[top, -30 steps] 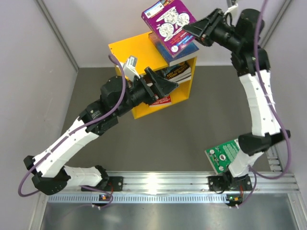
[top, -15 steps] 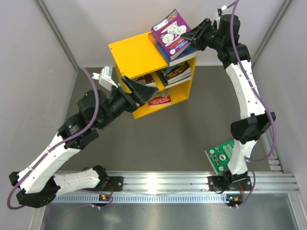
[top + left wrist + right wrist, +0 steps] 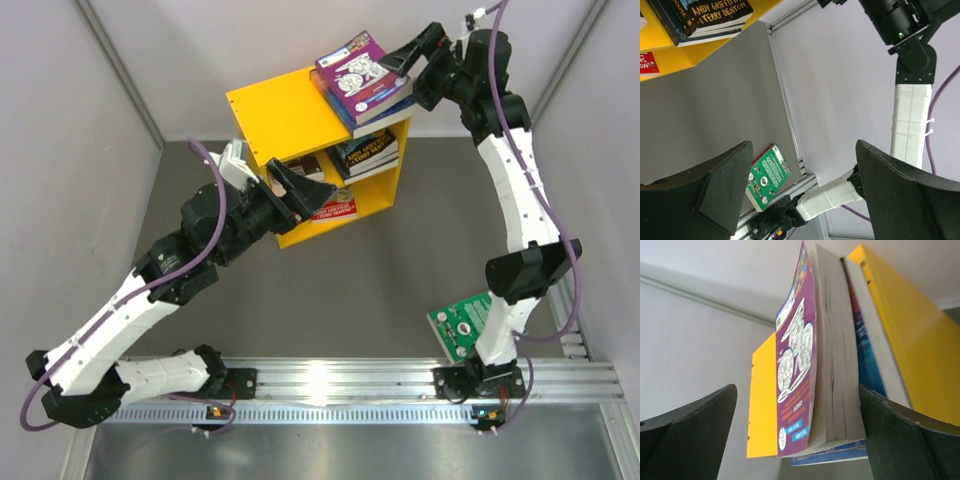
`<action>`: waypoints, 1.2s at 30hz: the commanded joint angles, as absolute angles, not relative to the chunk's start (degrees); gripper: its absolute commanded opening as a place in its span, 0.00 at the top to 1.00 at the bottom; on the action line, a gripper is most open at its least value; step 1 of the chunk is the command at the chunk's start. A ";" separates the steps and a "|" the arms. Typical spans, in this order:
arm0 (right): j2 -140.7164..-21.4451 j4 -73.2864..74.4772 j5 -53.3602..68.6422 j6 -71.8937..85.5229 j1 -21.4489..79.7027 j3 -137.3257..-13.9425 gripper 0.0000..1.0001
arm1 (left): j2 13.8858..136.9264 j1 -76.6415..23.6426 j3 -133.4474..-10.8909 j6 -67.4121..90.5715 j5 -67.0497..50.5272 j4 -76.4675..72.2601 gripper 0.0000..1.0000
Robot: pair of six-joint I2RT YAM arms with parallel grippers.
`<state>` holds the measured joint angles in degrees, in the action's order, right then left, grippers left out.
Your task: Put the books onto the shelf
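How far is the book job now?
Done: books lie inside the shelf; the purple book rests on a blue book on top. In hand: nothing, left pincer and right pincer open. Left: maybe the green flat thing by the right arm's base.

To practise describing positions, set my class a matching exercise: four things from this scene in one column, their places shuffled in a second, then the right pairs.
1. purple paperback book
2. blue paperback book
3. black paperback book
4. green book

A. inside a compartment of the yellow wooden shelf
B. beside the right arm's base
C. topmost of the stack on the shelf's flat top
D. directly under the purple book

Pairs: 1-C, 2-D, 3-A, 4-B.
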<state>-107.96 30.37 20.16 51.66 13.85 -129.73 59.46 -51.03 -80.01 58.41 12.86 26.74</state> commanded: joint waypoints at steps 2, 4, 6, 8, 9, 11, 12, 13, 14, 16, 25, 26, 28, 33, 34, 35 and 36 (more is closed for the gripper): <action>-102.75 31.53 13.29 46.86 11.69 -133.05 0.00 | 59.85 -50.71 -80.24 57.57 12.04 25.66 0.12; -102.05 34.88 9.33 43.34 10.90 -134.64 0.00 | 60.03 -50.71 -80.24 57.57 11.95 25.66 0.12; -100.99 37.77 5.04 40.26 10.11 -134.56 0.00 | 60.29 -50.63 -80.51 57.48 11.78 25.93 0.12; -99.24 40.15 1.95 37.63 8.88 -133.95 0.00 | 60.64 -50.54 -80.86 57.31 11.43 26.19 0.12; -98.62 42.86 -2.24 36.92 8.53 -133.68 0.00 | 60.82 -50.54 -81.12 57.04 11.08 26.54 0.12; -95.20 44.82 -5.70 35.60 7.74 -130.36 0.00 | 61.69 -50.45 -81.73 56.52 10.46 27.16 0.12; -91.88 46.65 -8.93 34.81 6.95 -126.08 0.00 | 61.96 -50.45 -82.00 55.90 9.41 27.85 0.12; -90.11 47.89 -10.53 34.72 6.60 -123.60 0.00 | 63.09 -50.54 -82.18 55.46 8.80 28.12 0.12; -88.17 49.29 -12.03 34.72 5.90 -120.96 0.00 | 63.71 -50.54 -82.53 55.11 8.01 28.39 0.12; -82.81 54.74 -15.81 34.80 5.19 -111.83 0.00 | 66.25 -50.54 -82.88 54.93 6.60 30.48 0.11; -61.38 67.50 -13.01 39.11 -1.47 -60.45 0.00 | 73.20 -50.63 -76.38 58.97 -7.73 22.59 0.15; -60.22 67.67 -12.14 38.85 -4.45 -57.42 0.00 | 73.82 -50.62 -76.46 58.80 -8.60 21.98 0.15; -57.67 68.38 -9.58 39.37 -6.85 -50.75 0.00 | 75.40 -50.62 -76.55 58.45 -10.45 21.27 0.16; -55.19 65.66 -7.22 42.71 -9.40 -41.51 0.00 | 77.78 -50.62 -78.13 57.92 -13.44 20.83 0.17; -55.80 64.61 -6.51 42.98 -9.84 -40.44 0.00 | 77.96 -50.62 -78.31 57.83 -13.80 21.00 0.17; -56.07 63.99 -5.98 43.50 -10.97 -39.65 0.00 | 77.96 -50.62 -78.57 57.83 -13.80 21.18 0.17; -56.42 63.11 -5.37 43.68 -11.25 -39.29 0.00 | 77.70 -50.62 -78.57 57.83 -13.80 21.44 0.17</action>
